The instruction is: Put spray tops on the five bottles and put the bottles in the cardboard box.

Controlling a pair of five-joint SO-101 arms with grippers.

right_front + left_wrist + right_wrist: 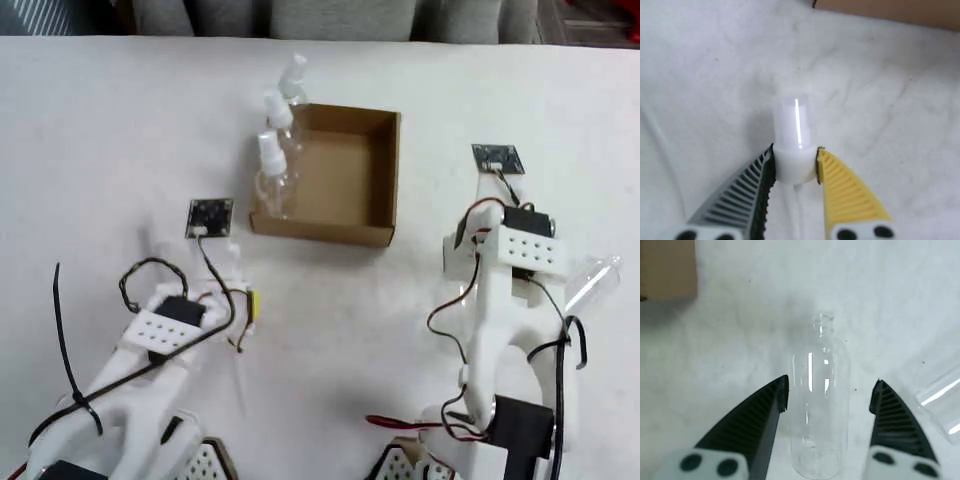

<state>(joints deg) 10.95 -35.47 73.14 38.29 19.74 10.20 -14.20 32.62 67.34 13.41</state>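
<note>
The cardboard box (345,180) stands open at the table's middle. Three clear bottles with white spray tops (274,160) stand in a row at its left wall; I cannot tell if they are inside or just beside it. My left gripper (795,152) is shut on a white spray top (792,135), held just above the cloth in front of the box's near left corner (240,285). My right gripper (830,387) is open, its fingers either side of a clear topless bottle (821,405) lying on the table. Another clear bottle (595,280) lies to the right of that arm.
White cloth covers the table (120,130). The box's near wall (890,12) is just beyond the held spray top. The second lying bottle (945,400) is close beside my right gripper's outer finger. Loose cables hang off both arms.
</note>
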